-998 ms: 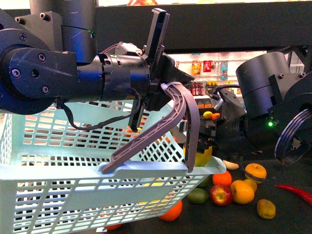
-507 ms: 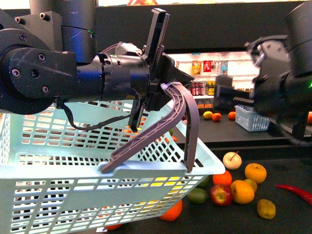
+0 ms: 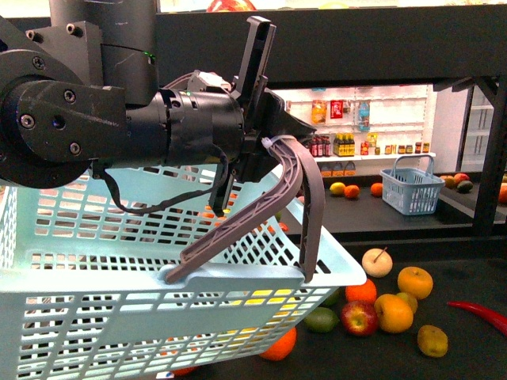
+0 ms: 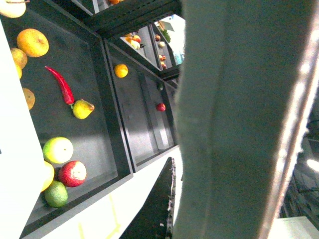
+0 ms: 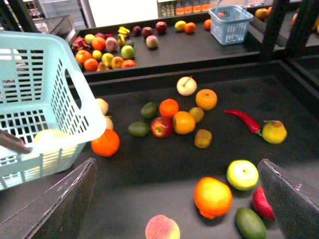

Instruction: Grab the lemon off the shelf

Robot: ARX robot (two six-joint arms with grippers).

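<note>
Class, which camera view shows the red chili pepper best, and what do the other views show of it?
The right wrist view: the red chili pepper lies whole, sharp and unblocked on the shelf. The left wrist view also shows it whole, but smaller. The front view catches it at the picture's edge, cut off.

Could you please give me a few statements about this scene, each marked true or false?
1. The left gripper is shut on the handle of the pale basket. True.
2. The right gripper is shut tight. False: its fingers stand wide apart with nothing between them.
3. The red chilli lies inside the pale basket. False: it lies on the black shelf tray, outside the basket.
4. The small blue basket stands upright. True.
</note>
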